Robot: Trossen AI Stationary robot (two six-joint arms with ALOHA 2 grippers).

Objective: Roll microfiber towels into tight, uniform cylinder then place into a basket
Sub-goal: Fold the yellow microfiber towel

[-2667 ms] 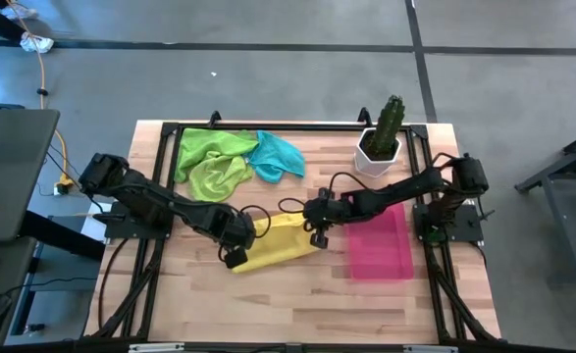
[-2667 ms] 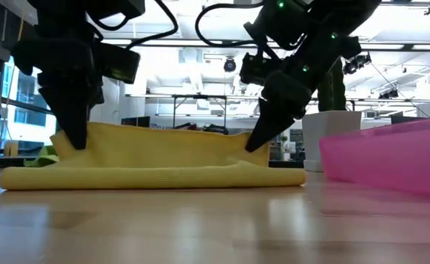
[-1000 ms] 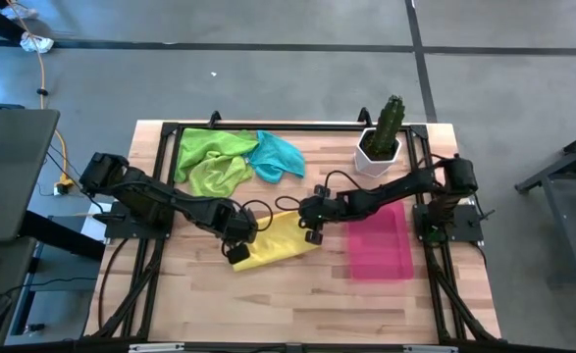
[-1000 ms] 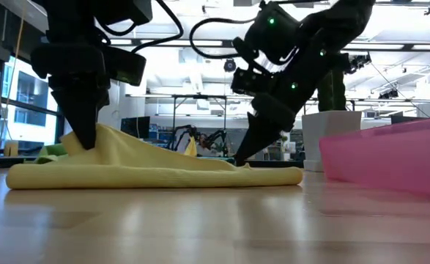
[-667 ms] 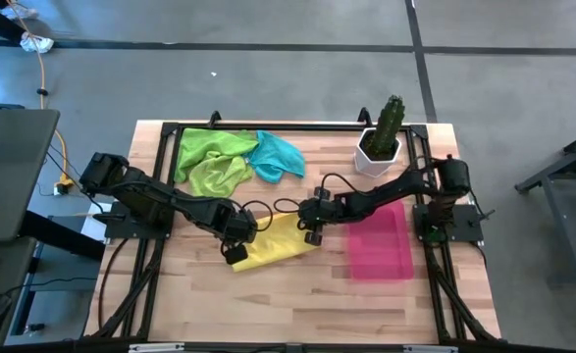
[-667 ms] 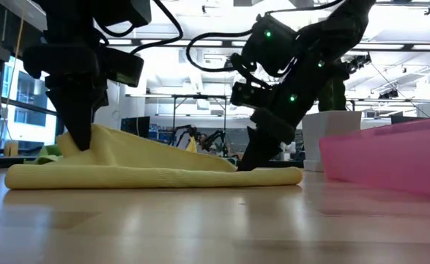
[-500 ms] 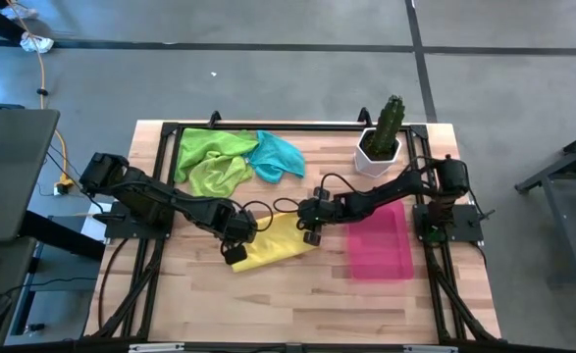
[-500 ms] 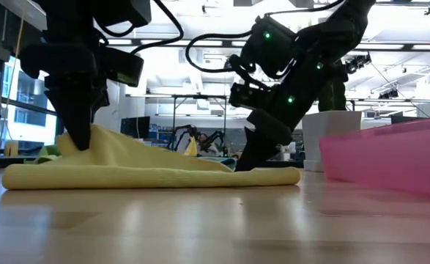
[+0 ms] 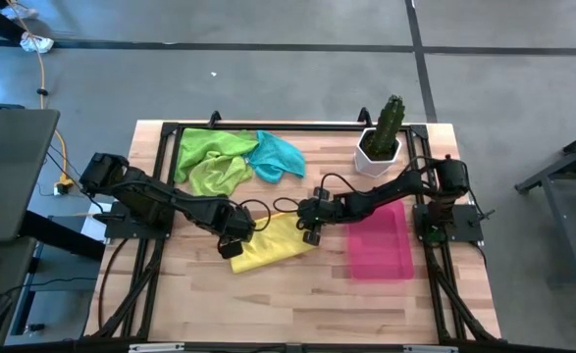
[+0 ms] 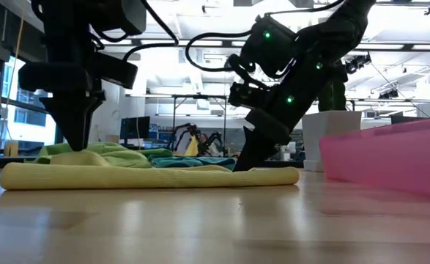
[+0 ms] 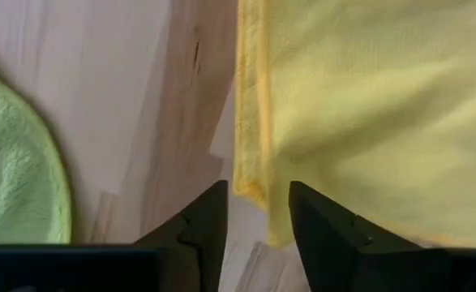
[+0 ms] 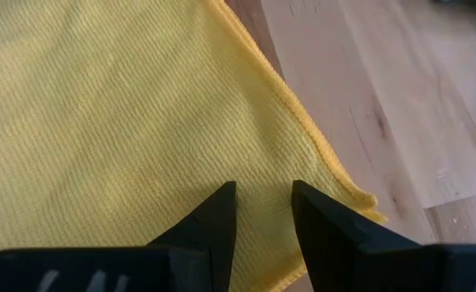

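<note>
The yellow towel (image 9: 276, 243) lies flat on the table's middle, in a low band in the low view (image 10: 149, 176). My left gripper (image 9: 231, 245) hangs open just above its left end (image 10: 74, 145), with the towel's left corner (image 11: 252, 188) below the gap between its fingers. My right gripper (image 9: 310, 232) is open and slants down onto the towel's right end (image 10: 238, 166). Two lime green towels (image 9: 211, 162) and a teal towel (image 9: 280, 157) lie bunched at the far left. The pink basket (image 9: 381, 245) stands at the right. My right gripper's fingertips (image 10: 241, 163) reach the towel's top surface near its right hemmed edge (image 12: 302, 122), slanting down from the right. The cloth between the fingers (image 12: 262, 174) lies flat and unpinched. Whether the tips press on it, I cannot tell.
A white pot with a green cactus (image 9: 381, 132) stands at the far right, behind the basket. A black frame (image 9: 268, 126) runs along the table's far and side edges. Bare wood (image 9: 297, 304) lies along the near side.
My left gripper has let go of the yellow towel's raised left edge and tipped more upright. That edge has fallen flat onto the rest of the towel, so the green and teal towels now show behind it.
</note>
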